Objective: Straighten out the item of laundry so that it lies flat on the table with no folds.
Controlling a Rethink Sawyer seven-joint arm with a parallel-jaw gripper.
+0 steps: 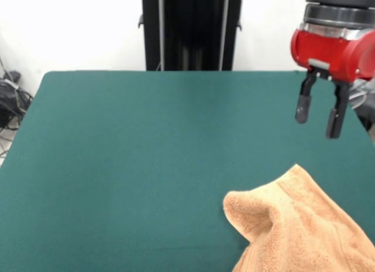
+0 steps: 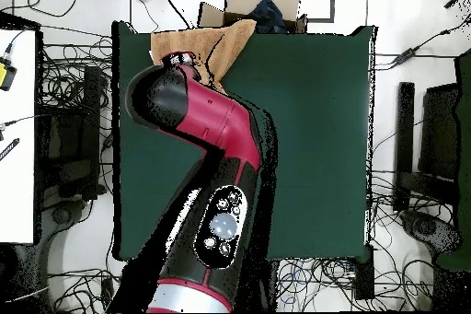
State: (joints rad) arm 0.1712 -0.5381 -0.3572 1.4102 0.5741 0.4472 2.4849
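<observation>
The claw [image 1: 319, 121] hangs above the green bench [image 1: 129, 166] with its two dark fingers [image 1: 303, 105] spread apart and nothing between them. The orange-tan towel [image 1: 299, 231] lies bunched and folded at one corner of the bench, below the claw and not touching it.

The red arm [image 2: 207, 158] hangs its gripper [image 1: 319, 115] downward in the air, fingers [image 1: 302, 105] apart, holding nothing.

Red-black arm [image 2: 207, 154], dark fingers [image 1: 303, 105]
</observation>
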